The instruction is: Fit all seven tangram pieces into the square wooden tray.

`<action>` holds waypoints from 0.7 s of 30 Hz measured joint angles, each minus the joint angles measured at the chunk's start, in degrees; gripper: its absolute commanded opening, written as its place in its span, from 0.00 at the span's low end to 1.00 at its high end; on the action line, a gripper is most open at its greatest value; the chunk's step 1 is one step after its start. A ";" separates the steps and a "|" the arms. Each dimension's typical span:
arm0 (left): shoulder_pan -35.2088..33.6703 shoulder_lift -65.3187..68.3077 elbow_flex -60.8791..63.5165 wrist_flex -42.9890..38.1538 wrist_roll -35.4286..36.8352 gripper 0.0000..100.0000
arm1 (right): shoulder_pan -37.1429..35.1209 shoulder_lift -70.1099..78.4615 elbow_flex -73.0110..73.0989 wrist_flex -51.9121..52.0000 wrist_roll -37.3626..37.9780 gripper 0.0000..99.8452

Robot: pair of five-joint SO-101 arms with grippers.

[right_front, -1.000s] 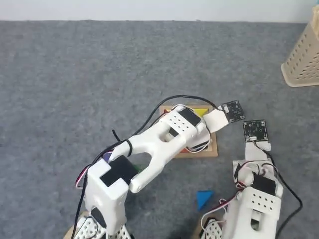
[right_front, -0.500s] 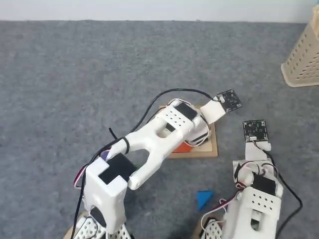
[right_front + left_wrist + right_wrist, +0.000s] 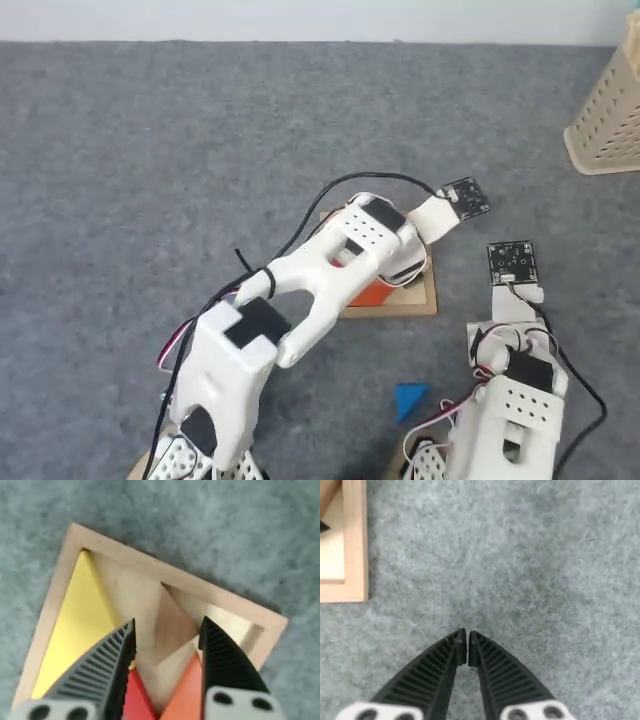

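The square wooden tray (image 3: pixel 426 296) lies mid-table, largely under my left arm (image 3: pixel 340 265). In the left wrist view a yellow triangle (image 3: pixel 80 620), a red piece (image 3: pixel 134 700) and an orange piece (image 3: pixel 185 695) lie inside the tray (image 3: pixel 220 597), with bare tray floor between them. My left gripper (image 3: pixel 168 624) hangs open above that bare floor, a wood-coloured triangle between its fingers. A blue triangle (image 3: pixel 408 398) lies on the carpet in front of the tray, beside the right arm (image 3: pixel 510 400). My right gripper (image 3: pixel 464 636) is shut and empty over carpet, next to a tray corner (image 3: pixel 355 555).
Grey carpet covers the table. A beige perforated tower (image 3: pixel 610 110) stands at the far right edge. The left arm's black cable (image 3: pixel 300 230) loops over the tray's left side. Open carpet stretches to the left and behind the tray.
My left arm has swung a little farther out over the tray, hiding the yellow piece in the high view. The right arm and the blue triangle have stayed put.
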 measured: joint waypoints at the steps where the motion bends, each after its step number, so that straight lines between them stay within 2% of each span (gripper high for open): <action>1: 0.00 0.79 -1.32 1.05 -0.18 0.19 | 0.00 0.00 0.00 0.00 0.00 0.03; 4: 0.00 2.90 -5.10 4.22 -0.26 0.18 | 0.00 0.00 0.00 0.00 0.00 0.03; 8: 0.18 5.27 -8.97 7.65 -1.85 0.11 | 0.00 0.00 0.00 0.00 0.00 0.03; 21: 0.18 5.10 -9.58 9.49 -2.46 0.03 | 0.00 0.00 0.00 0.00 0.00 0.03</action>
